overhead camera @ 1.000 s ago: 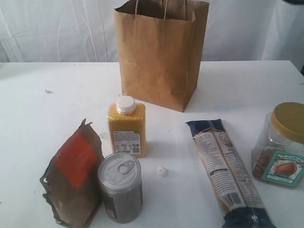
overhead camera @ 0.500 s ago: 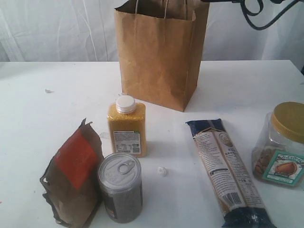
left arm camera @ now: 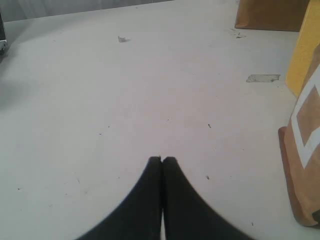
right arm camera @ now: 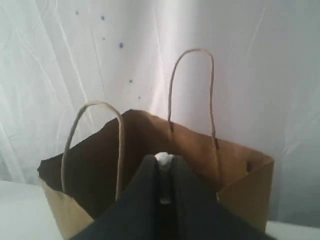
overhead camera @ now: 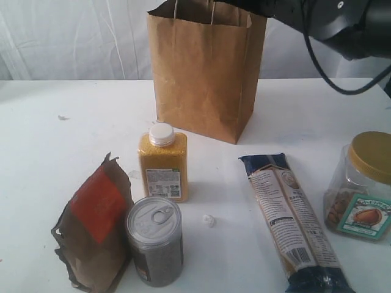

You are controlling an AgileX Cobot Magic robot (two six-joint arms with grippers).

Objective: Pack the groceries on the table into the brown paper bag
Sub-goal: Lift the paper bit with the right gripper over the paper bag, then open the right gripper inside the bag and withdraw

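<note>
Gaping brown paper bag (right arm camera: 245, 192) sits beneath right hand (right arm camera: 164, 162).

The counter (overhead camera: 79, 140) is white with small dark specks. The paper bag (overhead camera: 204, 73) is plain kraft brown. The bottle (overhead camera: 162, 162) holds yellow grain under a white cap. The can (overhead camera: 154, 241) has a silver top and dark grey side. The pouch (overhead camera: 95, 223) is brown with an orange-red label. The pasta packet (overhead camera: 293, 223) is dark blue with a cream printed panel. The jar (overhead camera: 361, 186) is clear, gold-lidded, its label teal-edged.
</note>
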